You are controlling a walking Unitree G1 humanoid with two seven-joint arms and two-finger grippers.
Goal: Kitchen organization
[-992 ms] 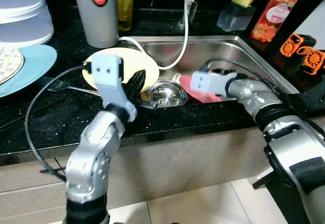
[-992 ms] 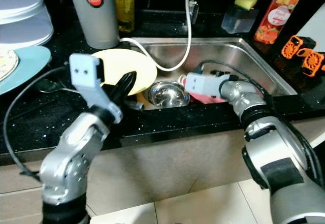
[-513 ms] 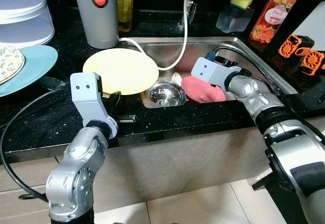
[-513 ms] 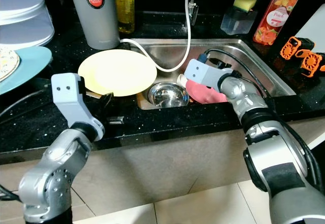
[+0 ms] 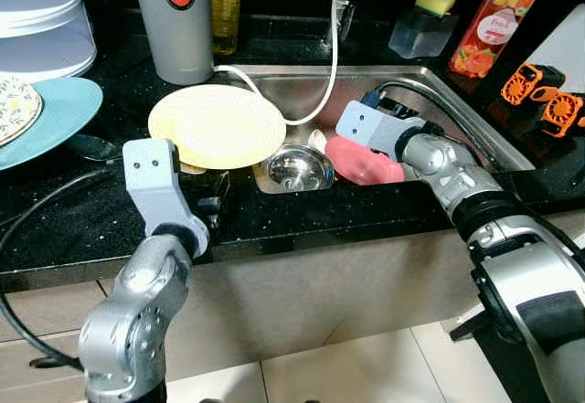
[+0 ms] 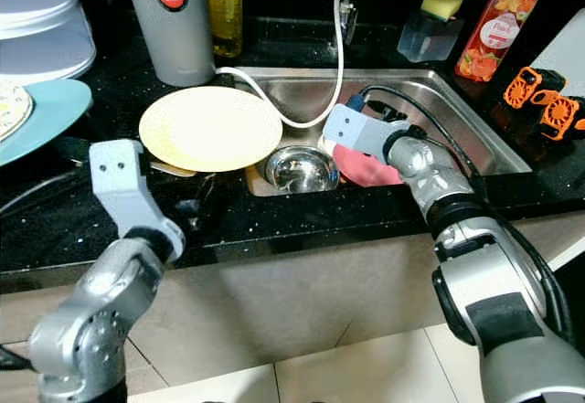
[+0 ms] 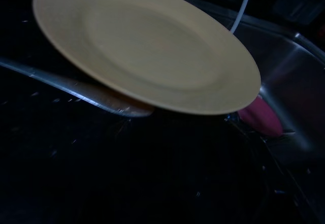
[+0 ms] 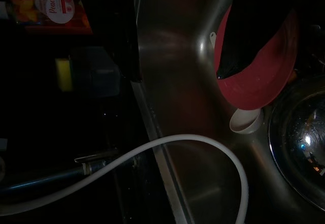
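A yellow plate (image 5: 218, 126) lies flat with its rim over the left edge of the steel sink (image 5: 430, 88); it is also seen in the left wrist view (image 7: 147, 56). My left gripper (image 5: 215, 204) hovers low over the black counter, just in front of the plate and apart from it. In the sink lie a steel bowl (image 5: 294, 167) and a pink-red plate (image 5: 364, 159). My right gripper (image 8: 177, 76) reaches into the sink, open, with one finger (image 8: 244, 31) over the pink-red plate (image 8: 264, 76) and nothing between the fingers.
A white hose (image 5: 327, 74) runs from the tap into the sink. A grey canister (image 5: 174, 19), a teal plate (image 5: 59, 115), a clear cover (image 5: 41, 19) and a spoon (image 5: 91, 147) are at the left. A sponge holder (image 5: 422, 21), a peach soap bottle (image 5: 494, 21) and orange parts (image 5: 548, 97) are at the right.
My left arm has drawn back from the yellow plate's rim toward the counter's front edge and dropped lower. My right gripper has risen slightly over the pink-red plate.
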